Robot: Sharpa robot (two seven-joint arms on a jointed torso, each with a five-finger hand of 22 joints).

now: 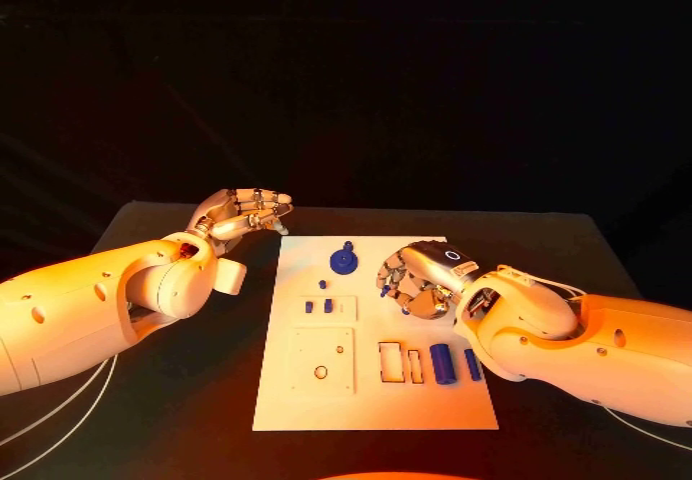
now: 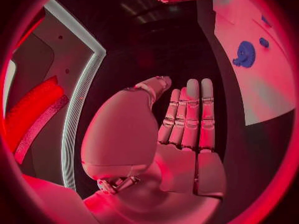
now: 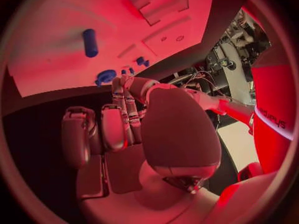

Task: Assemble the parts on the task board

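Right hand (image 1: pixel 420 280) is hovering over the task board (image 1: pixel 375 400), fingers curled downward above its upper right area; a small blue peg (image 1: pixel 385 291) is showing at its fingertips, but whether it is actually pinched — cannot tell. In the right wrist view the same hand (image 3: pixel 134 129) has two fingers stretched toward the board and the others curled in.

Left hand (image 1: pixel 242 213) is sitting off the board, just past its upper left corner, fingers loosely bent and apart, grasping nothing. Left wrist view confirms it — hand (image 2: pixel 181 134) with fingers straight, side by side, palm bare.

Parts, largest down:
- blue gear (image 1: pixel 345 261) is lying just to the left of the right hand, near the board's top edge
- blue cylinder (image 1: pixel 443 363) is lying below the right hand, beside the rectangular cutouts
- second, slimmer cylinder (image 1: pixel 472 364) is sitting just right of it, near the right forearm
- two small blue pieces (image 1: pixel 320 305) are resting further left, mid-board
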